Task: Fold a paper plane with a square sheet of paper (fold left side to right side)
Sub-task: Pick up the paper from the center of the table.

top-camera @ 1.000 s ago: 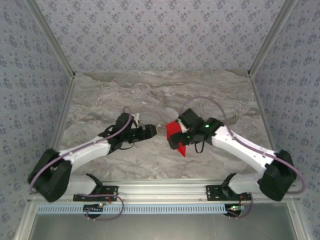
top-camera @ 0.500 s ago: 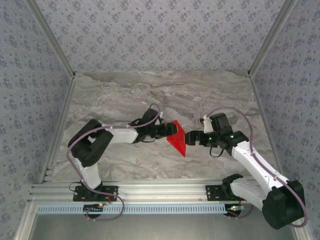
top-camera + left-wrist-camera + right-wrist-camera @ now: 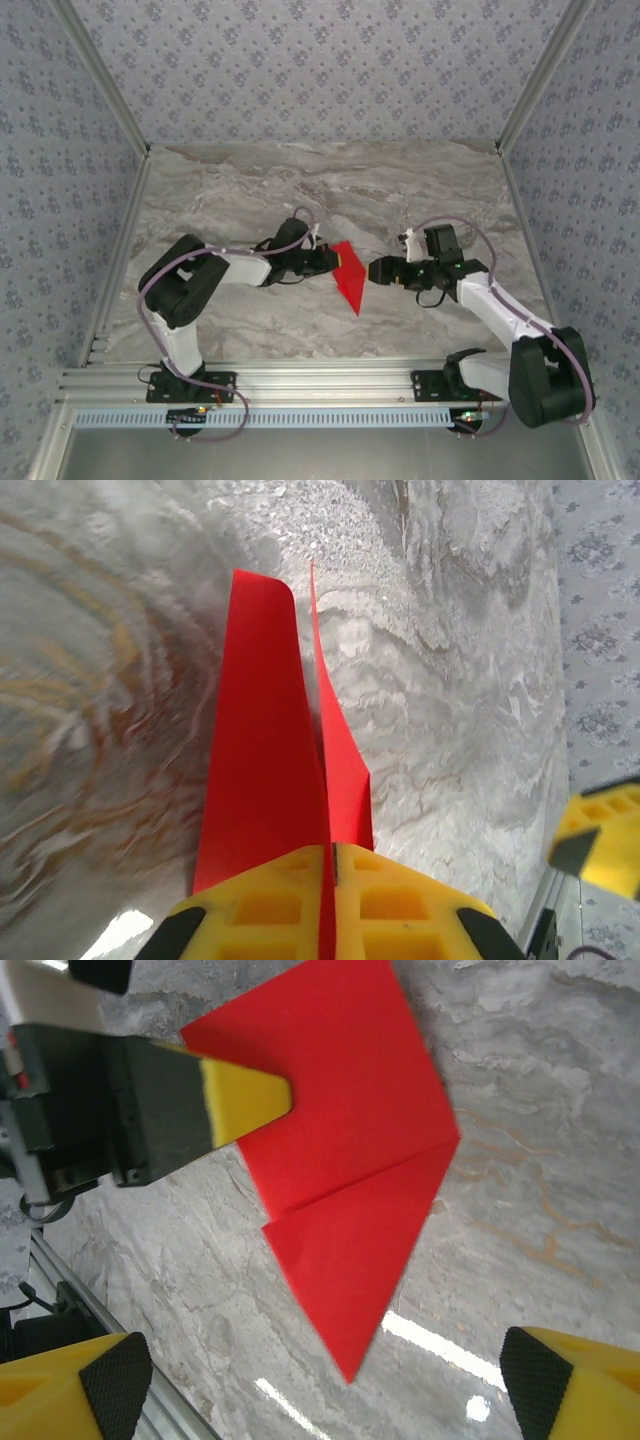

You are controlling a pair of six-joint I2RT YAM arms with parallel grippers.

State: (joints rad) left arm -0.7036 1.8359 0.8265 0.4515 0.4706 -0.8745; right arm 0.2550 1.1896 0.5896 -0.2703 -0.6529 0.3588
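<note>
Top external view: the red paper (image 3: 347, 276) sits near the middle of the marble table (image 3: 250, 180), between the two arms. It is folded into a pointed shape, with its long tip aimed toward the near edge. The left gripper (image 3: 327, 262) reaches in from the left and meets the paper's left edge. The right gripper (image 3: 376, 270) comes in from the right and stops just beside the paper's right corner. I cannot tell from up here whether it touches.

In the left wrist view, the left gripper (image 3: 331, 860) is clamped on the paper (image 3: 265, 750). Its two yellow pads (image 3: 270, 900) are pressed together, with a thin red edge pinched between them. A broad flap runs away from the pads on one side, curling at its far end, and a narrower flap runs on the other. A yellow finger (image 3: 598, 832) of the other arm shows at the right edge.

In the right wrist view, the right gripper (image 3: 330, 1400) stands wide, its fingertips (image 3: 100, 1390) far apart in the lower corners, holding nothing. The paper (image 3: 340, 1130) lies ahead of it, with a crease running across it above the point. The left gripper (image 3: 250, 1100) bites its left edge. I cannot tell whether the paper lies flat on the table (image 3: 520, 1080) or is slightly raised.
</note>
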